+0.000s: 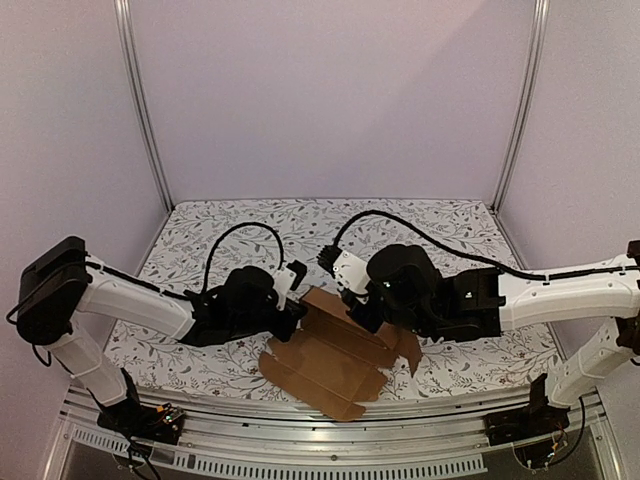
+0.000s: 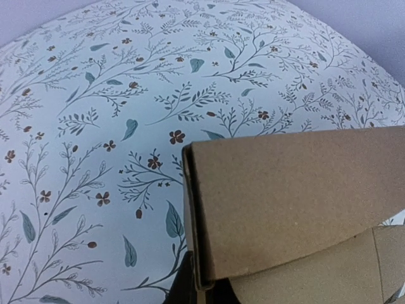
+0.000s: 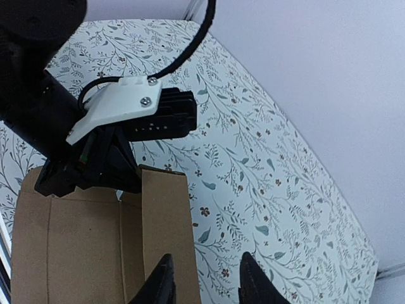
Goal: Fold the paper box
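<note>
**Paper box gripped at its left edge, right pincer parted over a raised flap**

From above: brown paper box (image 1: pixel 330 365) as a creased die-cut sheet, lying on the flower-printed desk (image 1: pixel 200 240) near the front edge, between the two arms. Left arm (image 1: pixel 130 300) reaching in from the left, with the left pincer (image 1: pixel 296 314) at the sheet's far left edge. Right arm (image 1: pixel 560 285) reaching in from the right, its wrist over the sheet's far right part and hiding the fingers there.

From the left wrist: a folded-over flap of the paper box fills the lower right, close to the lens, with desk print behind it. Only a dark sliver of a finger (image 2: pixel 183 288) shows at the bottom edge under the flap. Clenched, apparently on the cardboard.

From the right wrist: left pincer seen across the sheet, clamped on the box's far edge. One flap stands up from the sheet toward the lens. Right pincer (image 3: pixel 206 256) released, fingers (image 3: pixel 161 282) apart. One finger in front of the flap, the other over bare desk, the flap's edge in the gap between.
</note>
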Robot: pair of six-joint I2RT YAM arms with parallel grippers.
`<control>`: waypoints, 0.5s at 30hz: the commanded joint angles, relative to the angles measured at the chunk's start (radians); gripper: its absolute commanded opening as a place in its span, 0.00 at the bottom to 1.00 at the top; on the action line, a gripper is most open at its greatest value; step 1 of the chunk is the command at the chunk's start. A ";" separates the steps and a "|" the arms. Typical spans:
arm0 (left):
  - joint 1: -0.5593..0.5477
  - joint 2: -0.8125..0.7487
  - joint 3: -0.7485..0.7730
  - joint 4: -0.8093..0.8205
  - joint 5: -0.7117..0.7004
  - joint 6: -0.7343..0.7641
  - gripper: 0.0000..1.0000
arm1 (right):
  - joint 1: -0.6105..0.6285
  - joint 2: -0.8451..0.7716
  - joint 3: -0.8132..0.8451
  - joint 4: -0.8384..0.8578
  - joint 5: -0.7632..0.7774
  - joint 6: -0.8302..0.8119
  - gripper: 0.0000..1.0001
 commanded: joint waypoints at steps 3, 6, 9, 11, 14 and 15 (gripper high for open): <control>-0.021 0.086 0.044 0.001 0.045 0.107 0.00 | -0.102 0.045 0.002 0.015 -0.198 0.217 0.06; -0.028 0.110 0.063 -0.004 0.020 0.127 0.00 | -0.137 0.067 -0.013 0.073 -0.259 0.278 0.00; -0.034 0.132 0.078 0.003 0.017 0.157 0.00 | -0.155 0.094 -0.031 0.128 -0.283 0.330 0.00; -0.041 0.148 0.089 0.009 0.021 0.180 0.00 | -0.161 0.116 -0.048 0.197 -0.293 0.367 0.00; -0.049 0.170 0.104 0.009 0.029 0.204 0.00 | -0.165 0.159 -0.052 0.240 -0.301 0.414 0.00; -0.049 0.175 0.109 0.007 0.031 0.203 0.00 | -0.166 0.176 -0.053 0.248 -0.299 0.421 0.00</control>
